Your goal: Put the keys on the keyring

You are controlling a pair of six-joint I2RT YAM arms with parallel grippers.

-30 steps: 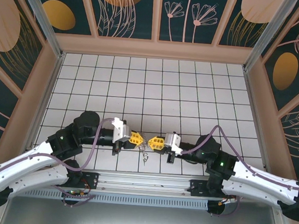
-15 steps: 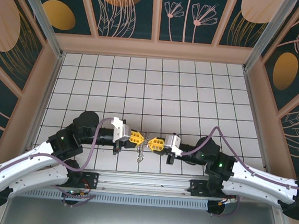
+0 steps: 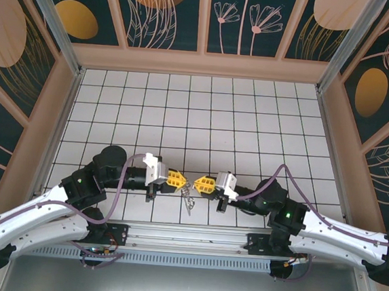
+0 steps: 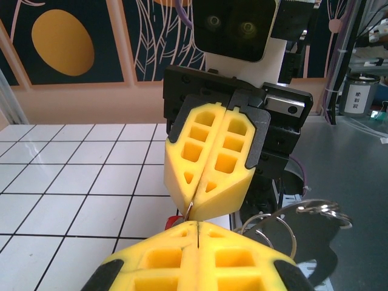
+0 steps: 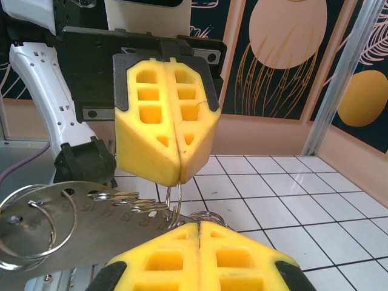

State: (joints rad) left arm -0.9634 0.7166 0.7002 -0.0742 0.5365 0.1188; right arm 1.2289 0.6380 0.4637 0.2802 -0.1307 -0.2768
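Well above the near tiles, my left gripper (image 3: 180, 180) and right gripper (image 3: 198, 183) meet tip to tip, both shut. A thin wire loop of the keyring (image 5: 174, 199) runs from the seam of my left gripper (image 5: 180, 180) down to my right gripper (image 5: 199, 224). In the left wrist view the same keyring (image 4: 190, 207) enters the seam of the right gripper (image 4: 194, 211), just beyond my left gripper (image 4: 197, 224). The red head of the key (image 4: 174, 219) peeks out beside my left fingertips; what holds it is hidden. A cluster of rings (image 3: 188, 198) hangs below.
A flat numbered metal tag (image 5: 73, 212) and larger split rings (image 5: 36, 233) dangle from the keyring toward the arm bases. The table's near metal rail (image 3: 186, 237) runs just to the near side of the grippers. White tiles (image 3: 203, 119) stretch to the far wall.
Both grippers stay shut and tip to tip. The right one has edged slightly toward the far side, and the hanging metal cluster has swung a little.
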